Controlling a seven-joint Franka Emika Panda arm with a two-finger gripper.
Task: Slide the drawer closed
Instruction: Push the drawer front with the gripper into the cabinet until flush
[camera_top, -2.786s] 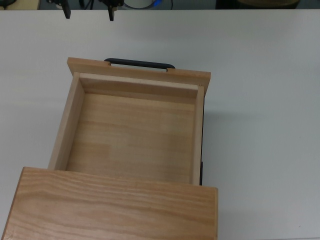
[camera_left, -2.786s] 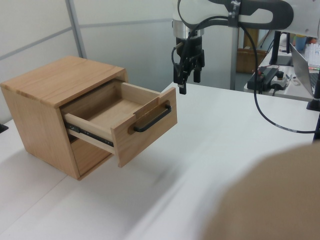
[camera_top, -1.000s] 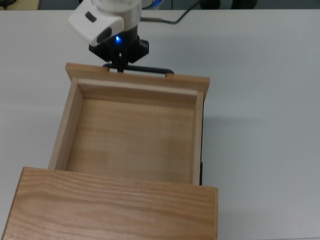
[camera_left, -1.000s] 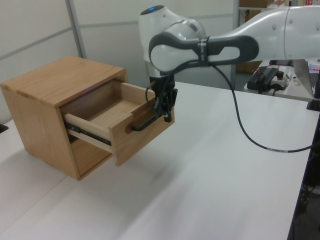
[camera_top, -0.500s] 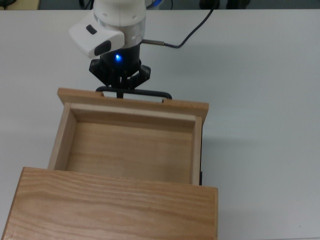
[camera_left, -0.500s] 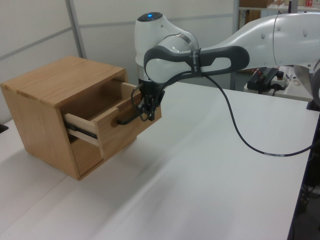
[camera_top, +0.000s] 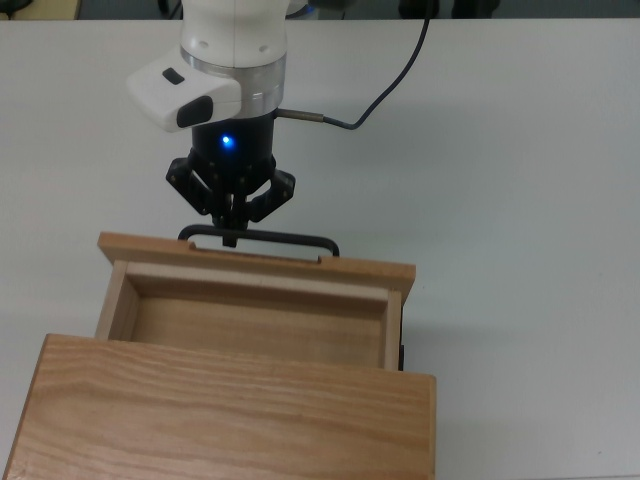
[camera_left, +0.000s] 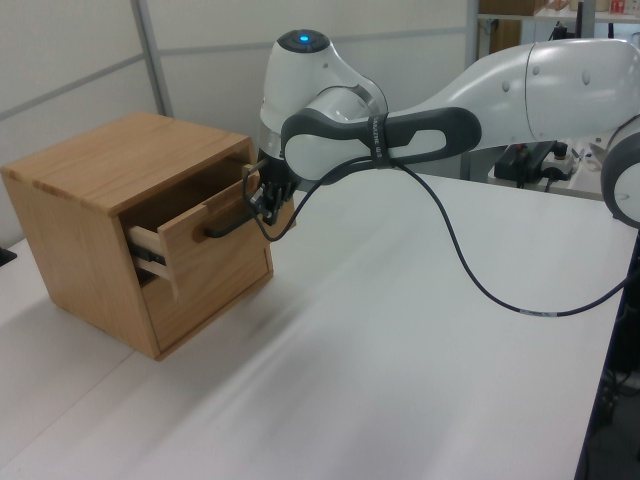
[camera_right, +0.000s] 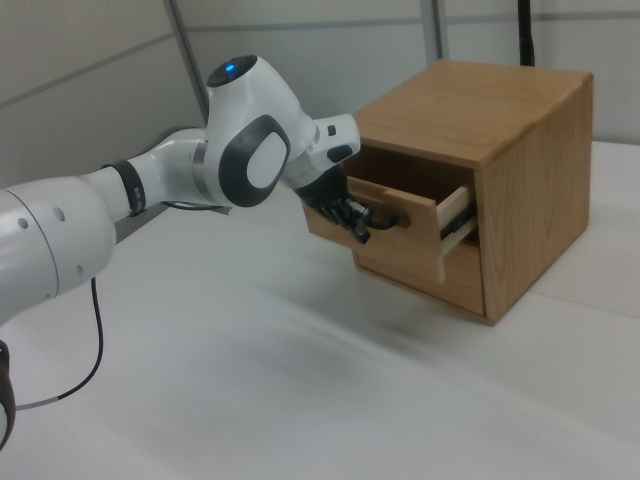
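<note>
— Top view: how many drawers?
— One drawer (camera_top: 255, 305), partly out of one cabinet (camera_top: 225, 415).
— The gripper (camera_top: 230, 238)?
— One, fingers closed on the drawer's handle (camera_top: 262, 240), near the table's (camera_top: 520, 200) middle.

Cabinet (camera_top: 220, 420): on the table (camera_top: 520, 200), at the top view's bottom, at the left view's left, at the right view's right. Drawer (camera_top: 255, 300): in the cabinet's upper slot, partly out, front panel toward me. Handle (camera_top: 258, 240): on the panel's outer face. My gripper (camera_top: 230, 238): at the handle, toward the top view's left end, my arm behind it.
</note>
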